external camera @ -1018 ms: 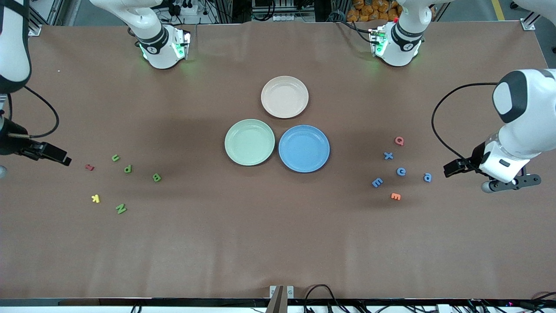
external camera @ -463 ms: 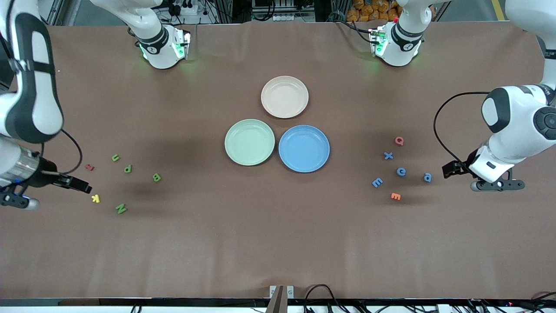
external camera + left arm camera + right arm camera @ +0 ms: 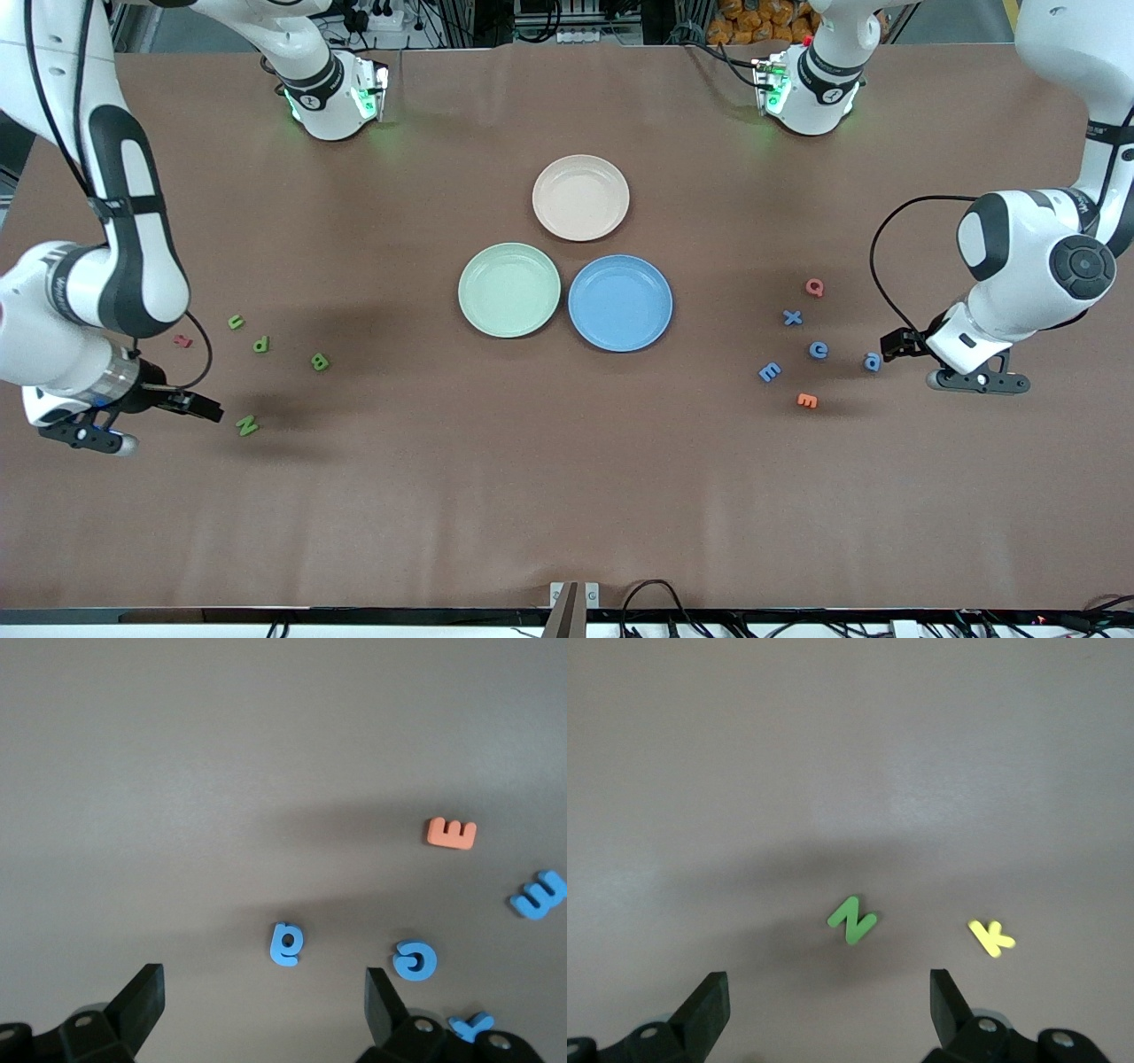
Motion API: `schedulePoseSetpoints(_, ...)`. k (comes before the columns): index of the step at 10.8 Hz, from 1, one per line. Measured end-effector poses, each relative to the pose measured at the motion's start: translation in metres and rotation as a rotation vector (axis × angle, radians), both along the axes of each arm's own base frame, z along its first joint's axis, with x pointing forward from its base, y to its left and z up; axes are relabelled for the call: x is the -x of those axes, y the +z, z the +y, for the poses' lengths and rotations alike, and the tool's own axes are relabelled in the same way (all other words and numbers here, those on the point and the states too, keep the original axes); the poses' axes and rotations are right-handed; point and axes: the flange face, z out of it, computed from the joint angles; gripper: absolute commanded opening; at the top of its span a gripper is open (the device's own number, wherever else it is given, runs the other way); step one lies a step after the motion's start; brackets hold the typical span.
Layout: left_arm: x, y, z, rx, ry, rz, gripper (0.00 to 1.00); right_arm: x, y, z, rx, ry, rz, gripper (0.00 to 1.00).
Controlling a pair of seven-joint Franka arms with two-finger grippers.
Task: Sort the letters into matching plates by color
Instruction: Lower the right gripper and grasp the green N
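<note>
You've got four green letters (image 3: 260,344) loose on the worktop (image 3: 567,496) toward the right arm's end, four blue letters (image 3: 818,350) toward the left arm's end. The green plate (image 3: 508,290) and blue plate (image 3: 620,303) sit side by side mid-worktop, nothing in them. Your right gripper (image 3: 828,997) hangs spread wide over the green N (image 3: 851,920); your left gripper (image 3: 264,992), equally released, hangs over the blue a (image 3: 286,943).
</note>
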Motion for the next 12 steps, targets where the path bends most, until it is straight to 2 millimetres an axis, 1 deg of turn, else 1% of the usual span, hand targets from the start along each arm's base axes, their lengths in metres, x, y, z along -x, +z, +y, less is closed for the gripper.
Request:
schedulePoseSetpoints(2, 0.000, -0.011, 0.001, 0.000, -0.069, -0.011, 1.00, -0.005, -0.034, 0.005, 0.008, 0.002, -0.013, 1.00)
schedulePoseSetpoints(3, 0.002, -0.019, 0.001, 0.002, -0.088, -0.021, 1.00, -0.007, -0.049, 0.005, 0.012, 0.001, -0.020, 1.00)
schedulePoseSetpoints(4, 0.004, -0.030, 0.001, 0.004, -0.096, -0.022, 1.00, -0.008, -0.062, 0.004, 0.013, -0.002, -0.029, 1.00)
schedulePoseSetpoints(6, 0.007, -0.050, 0.000, 0.011, -0.099, -0.012, 1.00, -0.007, -0.080, 0.001, 0.010, -0.008, -0.024, 1.00)
schedulePoseSetpoints(7, 0.008, -0.058, 0.000, 0.014, -0.099, -0.003, 1.00, -0.006, -0.085, 0.003, 0.009, 0.004, -0.017, 1.00)
schedulePoseSetpoints(8, 0.009, -0.065, 0.003, 0.017, -0.094, 0.002, 0.98, -0.006, -0.089, 0.009, 0.015, 0.027, -0.011, 1.00)
schedulePoseSetpoints(10, 0.012, -0.078, 0.012, 0.021, -0.080, 0.018, 0.96, -0.007, -0.092, 0.017, 0.022, 0.051, -0.006, 1.00)
schedulePoseSetpoints(12, 0.013, -0.089, 0.014, 0.023, -0.081, 0.025, 0.93, -0.006, -0.096, 0.014, 0.024, 0.047, -0.003, 1.00)
